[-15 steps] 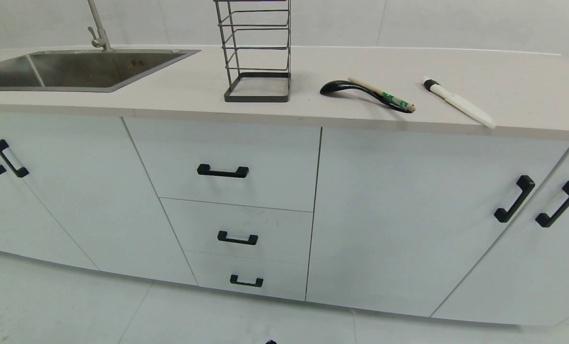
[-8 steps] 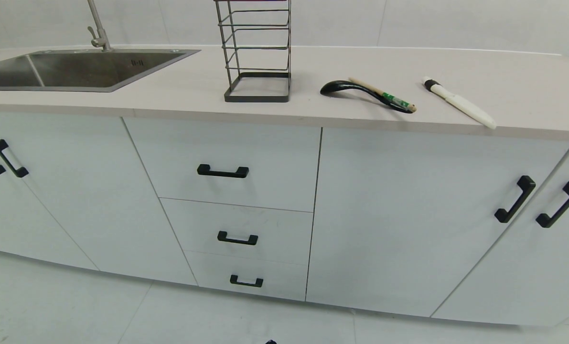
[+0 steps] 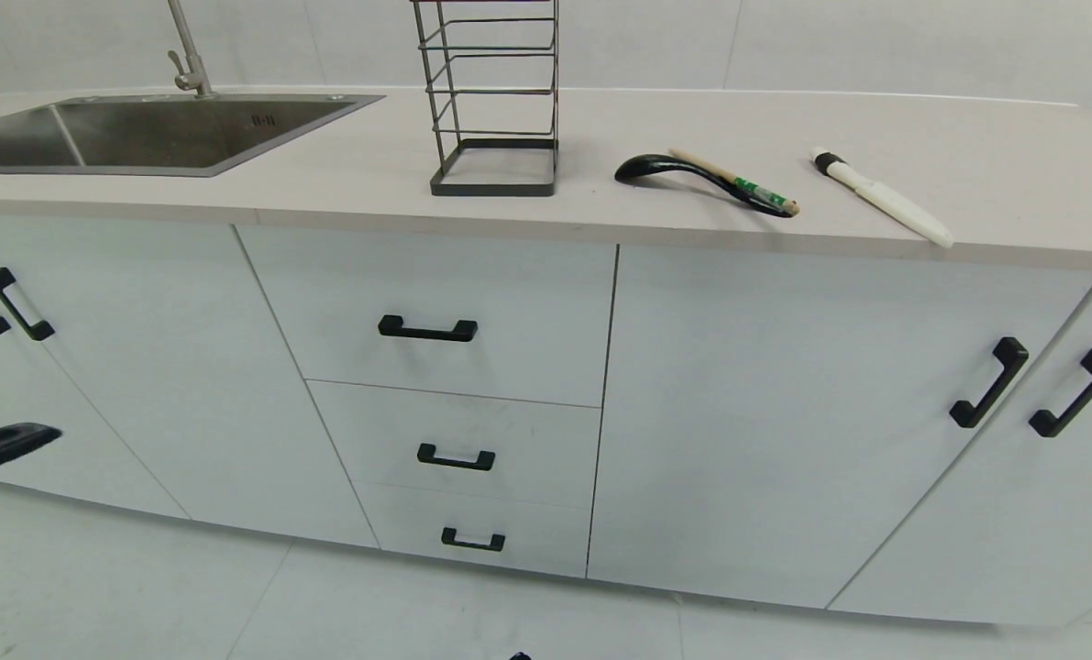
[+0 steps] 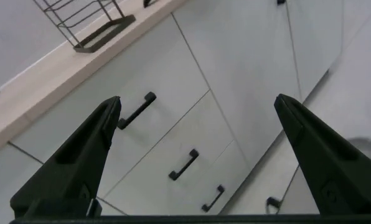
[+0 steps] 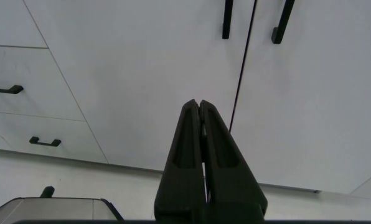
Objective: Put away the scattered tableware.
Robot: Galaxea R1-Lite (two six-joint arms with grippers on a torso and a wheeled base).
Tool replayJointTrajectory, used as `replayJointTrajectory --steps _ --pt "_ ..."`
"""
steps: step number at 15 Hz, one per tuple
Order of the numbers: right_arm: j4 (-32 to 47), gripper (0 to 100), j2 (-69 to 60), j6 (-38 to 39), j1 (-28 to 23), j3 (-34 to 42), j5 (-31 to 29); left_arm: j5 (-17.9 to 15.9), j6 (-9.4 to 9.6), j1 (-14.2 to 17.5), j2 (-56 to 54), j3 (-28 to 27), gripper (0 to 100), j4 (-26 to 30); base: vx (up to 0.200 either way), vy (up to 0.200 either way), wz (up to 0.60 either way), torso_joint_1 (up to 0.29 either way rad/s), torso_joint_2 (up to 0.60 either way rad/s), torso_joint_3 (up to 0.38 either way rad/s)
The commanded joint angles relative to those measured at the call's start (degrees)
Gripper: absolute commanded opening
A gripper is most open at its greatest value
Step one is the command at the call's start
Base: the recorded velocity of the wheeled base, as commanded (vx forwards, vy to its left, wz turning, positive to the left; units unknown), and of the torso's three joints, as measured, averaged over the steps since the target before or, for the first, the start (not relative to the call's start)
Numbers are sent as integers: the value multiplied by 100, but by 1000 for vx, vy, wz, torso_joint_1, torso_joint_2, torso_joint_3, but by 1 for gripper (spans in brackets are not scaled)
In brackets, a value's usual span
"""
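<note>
Currently L gripper (image 4: 198, 99) wide open, R gripper (image 5: 200, 102) pinched closed (facing cabinets (image 5: 142, 50)); spoon (image 3: 642, 168) on counter (image 3: 325, 197).

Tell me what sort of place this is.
Most likely a kitchen: a steel sink with a tap is set into a countertop, a black spoon lies on it, and white drawers sit below.

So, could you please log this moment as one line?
left gripper: open, low by cabinets | right gripper: shut | spoon, wooden stick, knife: on counter, untouched | rack: upright on counter
</note>
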State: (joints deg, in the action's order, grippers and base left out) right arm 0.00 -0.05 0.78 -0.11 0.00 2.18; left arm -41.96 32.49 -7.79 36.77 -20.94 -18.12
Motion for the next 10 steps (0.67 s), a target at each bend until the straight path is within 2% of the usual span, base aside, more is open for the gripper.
replayJointTrajectory --steps 1,2,4,5,7,9,10 --pt "0 0 5 1 -7 0 2 12 706 -56 911 -15 100 19 0 0 0 0 0 0" --pt "0 0 5 1 2 0 2 48 1225 -65 1219 -15 100 54 0 0 0 0 0 0" --pt "0 0 5 1 2 0 2 355 2016 -188 1579 -24 100 388 0 0 0 0 0 0" --pt "0 0 5 1 2 0 2 663 2209 -504 1720 -24 100 651 0 0 0 0 0 0" --pt "0 0 5 1 -7 0 2 1471 2262 -1190 1957 -24 100 818 0 0 0 0 0 0" --pt "0 0 5 1 2 0 2 1981 2262 -1664 2344 -24 100 801 0 0 0 0 0 0" --pt "0 0 5 1 2 0 2 2131 2271 -1717 2546 -24 100 792 0 0 0 0 0 0"
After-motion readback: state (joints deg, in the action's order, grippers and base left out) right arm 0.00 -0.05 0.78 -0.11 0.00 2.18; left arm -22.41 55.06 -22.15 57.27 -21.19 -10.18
